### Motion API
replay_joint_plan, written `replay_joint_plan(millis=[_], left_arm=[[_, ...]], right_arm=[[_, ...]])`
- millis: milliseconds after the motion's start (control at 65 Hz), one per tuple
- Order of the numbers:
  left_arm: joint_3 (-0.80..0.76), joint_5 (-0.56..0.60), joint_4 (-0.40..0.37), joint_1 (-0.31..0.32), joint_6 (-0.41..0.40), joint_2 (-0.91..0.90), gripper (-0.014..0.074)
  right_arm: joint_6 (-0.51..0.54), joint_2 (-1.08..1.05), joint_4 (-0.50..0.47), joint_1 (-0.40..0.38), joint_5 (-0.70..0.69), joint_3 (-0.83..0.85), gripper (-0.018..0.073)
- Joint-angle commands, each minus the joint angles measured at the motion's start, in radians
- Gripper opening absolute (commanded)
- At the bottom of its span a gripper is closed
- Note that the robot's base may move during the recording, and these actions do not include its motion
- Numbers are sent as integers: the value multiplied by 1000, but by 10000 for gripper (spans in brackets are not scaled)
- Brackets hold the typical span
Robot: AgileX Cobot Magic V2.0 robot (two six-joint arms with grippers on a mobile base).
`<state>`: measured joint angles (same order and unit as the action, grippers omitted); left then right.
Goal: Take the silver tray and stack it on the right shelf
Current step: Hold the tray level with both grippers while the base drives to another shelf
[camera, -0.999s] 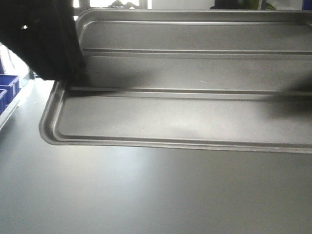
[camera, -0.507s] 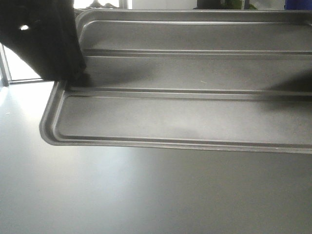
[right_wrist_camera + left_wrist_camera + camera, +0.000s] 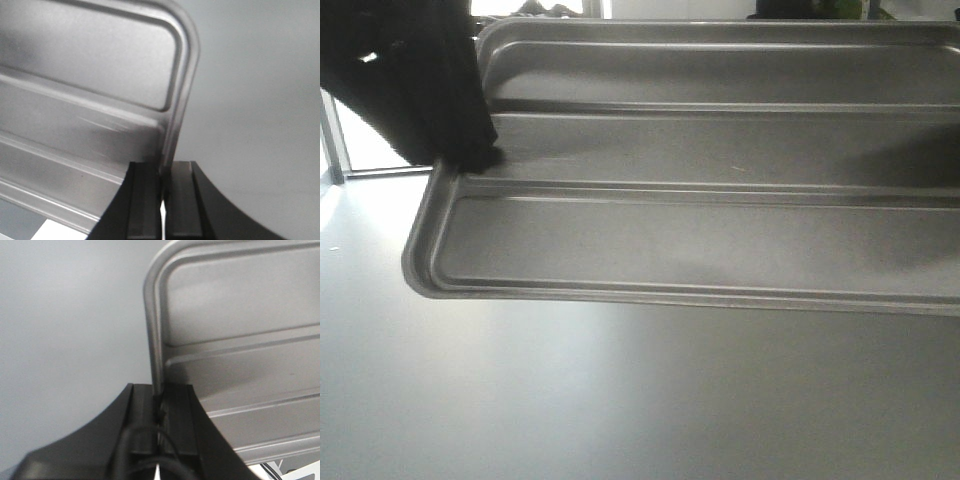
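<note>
The background past the silver tray (image 3: 700, 250) has shifted, suggesting the carry is under way, with the left gripper (image 3: 159, 407) and right gripper (image 3: 162, 177) each pinching its rim.

Light is soft and diffuse. Beyond the left end of the silver tray (image 3: 700, 240), a window (image 3: 375, 150) blows out to pure white. A pale sheen spreads over the grey surface (image 3: 620, 400) below the tray's near rim, and dark shadow smears its right end. At its left rim the left gripper (image 3: 480, 155) is an underexposed black mass. Both wrist views look soft and grainy.
</note>
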<state>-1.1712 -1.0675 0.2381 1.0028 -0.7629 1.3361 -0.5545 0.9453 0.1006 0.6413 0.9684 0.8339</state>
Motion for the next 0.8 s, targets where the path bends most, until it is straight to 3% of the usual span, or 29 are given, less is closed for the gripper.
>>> replay_joint_plan(millis=[0, 784], left_arm=[[-30, -37, 46, 8, 26, -32, -93], [-30, -37, 48, 8, 26, -32, -93]], right_arm=[[27, -14, 54, -1, -39, 27, 57], [27, -14, 54, -1, -39, 27, 57]])
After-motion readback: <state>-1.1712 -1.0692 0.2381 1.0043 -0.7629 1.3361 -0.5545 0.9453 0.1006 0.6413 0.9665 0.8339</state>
